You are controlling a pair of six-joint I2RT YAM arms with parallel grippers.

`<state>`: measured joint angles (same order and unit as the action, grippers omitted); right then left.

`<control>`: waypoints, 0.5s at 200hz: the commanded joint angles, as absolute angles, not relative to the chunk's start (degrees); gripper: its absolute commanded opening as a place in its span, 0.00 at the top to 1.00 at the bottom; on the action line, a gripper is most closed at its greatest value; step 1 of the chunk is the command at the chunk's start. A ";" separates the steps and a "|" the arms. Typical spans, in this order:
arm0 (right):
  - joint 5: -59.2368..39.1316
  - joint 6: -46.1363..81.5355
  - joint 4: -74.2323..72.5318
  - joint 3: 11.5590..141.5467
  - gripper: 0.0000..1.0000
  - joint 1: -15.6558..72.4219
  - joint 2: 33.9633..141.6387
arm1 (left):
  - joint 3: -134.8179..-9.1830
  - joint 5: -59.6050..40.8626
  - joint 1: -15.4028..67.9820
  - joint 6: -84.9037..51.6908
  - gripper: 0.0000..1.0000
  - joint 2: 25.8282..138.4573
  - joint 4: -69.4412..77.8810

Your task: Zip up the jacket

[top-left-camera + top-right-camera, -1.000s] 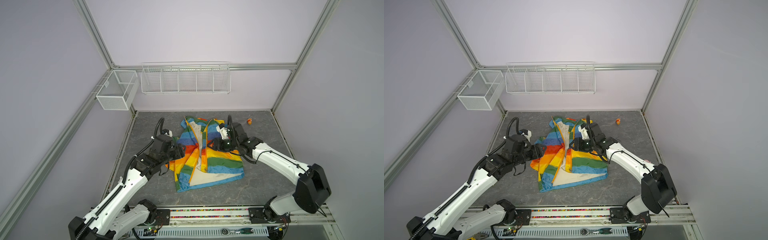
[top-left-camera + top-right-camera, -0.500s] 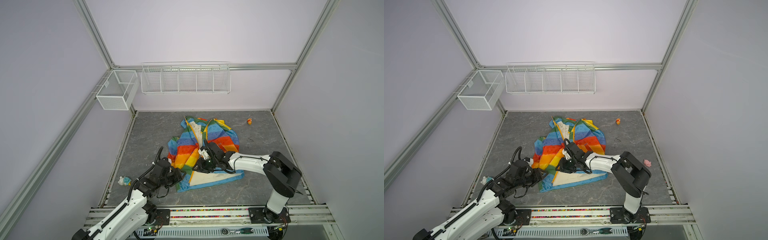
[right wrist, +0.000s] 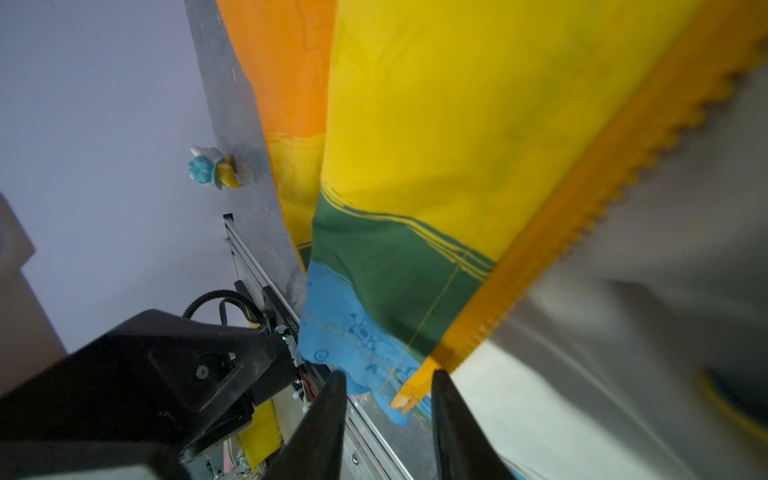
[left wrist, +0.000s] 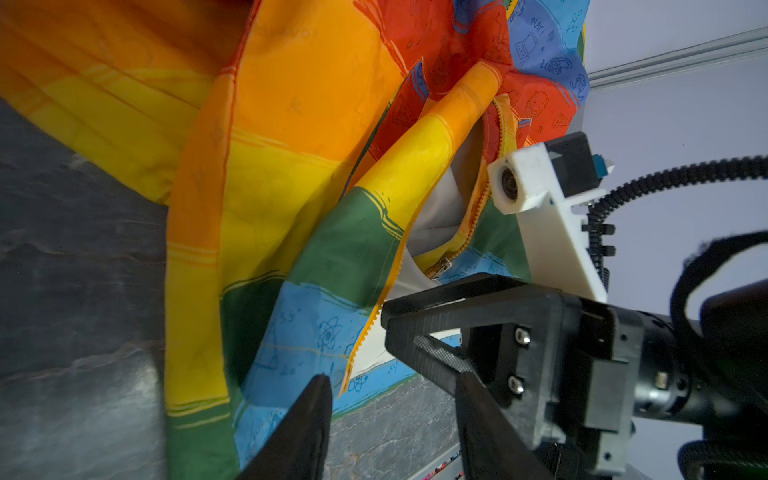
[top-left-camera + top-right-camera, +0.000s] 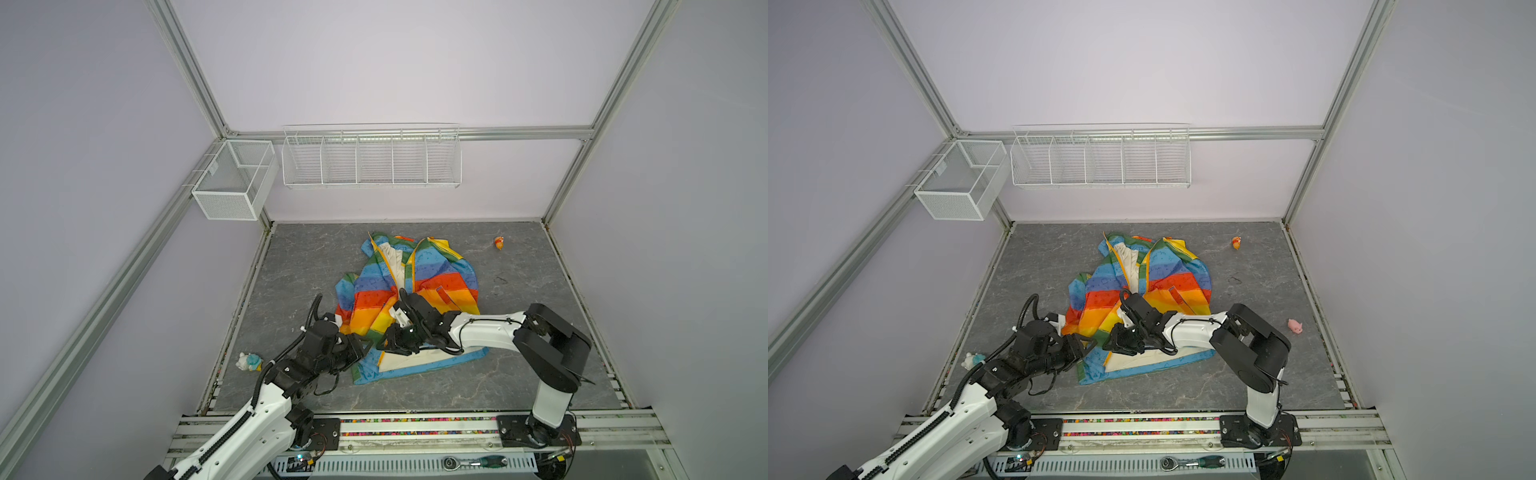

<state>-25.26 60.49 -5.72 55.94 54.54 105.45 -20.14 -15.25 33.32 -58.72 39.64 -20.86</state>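
The rainbow-striped jacket [image 5: 432, 278] lies unzipped on the grey table, and its cream lining shows between the front panels in both top views. My left gripper [image 5: 366, 345] and right gripper [image 5: 385, 338] face each other at the near hem. In the left wrist view my left gripper [image 4: 395, 415] is open, and the near orange-yellow zipper strip [image 4: 365, 332] ends just beyond its fingertips. A metal slider [image 4: 444, 265] sits on the far strip. In the right wrist view my right gripper [image 3: 388, 399] is open, and the zipper strip's end [image 3: 409, 397] hangs loose between its fingers.
A small blue-and-white toy [image 5: 249, 361] lies by the left table edge. An orange toy [image 5: 498, 242] sits at the back right and a pink one [image 5: 1295, 326] at the right. Wire baskets [image 5: 370, 158] hang on the back wall. The front rail [image 5: 415, 424] borders the table.
Both grippers have come forward from the jacket's middle to its near hem and now face each other there. The jacket's front panels have shifted.
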 commanded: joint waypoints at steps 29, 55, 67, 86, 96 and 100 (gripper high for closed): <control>-23.91 63.10 -7.74 53.62 0.58 55.11 106.52 | -20.74 -14.68 33.13 -58.84 0.50 37.46 -21.75; -23.64 63.28 -8.12 53.26 0.56 55.22 106.44 | -20.74 -14.59 33.13 -58.81 0.50 36.59 -22.39; -23.73 63.28 -8.52 53.49 0.57 55.23 106.67 | -20.61 -14.54 33.18 -58.88 0.50 36.39 -22.50; -23.82 63.27 -8.81 54.20 0.60 55.20 107.20 | -20.54 -14.55 33.15 -58.90 0.50 36.22 -22.58; -23.91 63.35 -9.41 54.37 0.62 55.22 107.31 | -20.52 -14.66 33.13 -58.95 0.50 36.30 -22.59; -23.98 63.37 -9.57 54.50 0.63 55.25 107.39 | -20.57 -14.65 33.13 -58.97 0.50 36.25 -22.64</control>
<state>-24.58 61.93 -7.55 54.08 54.89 106.04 -20.14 -15.22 33.32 -58.72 36.82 -21.76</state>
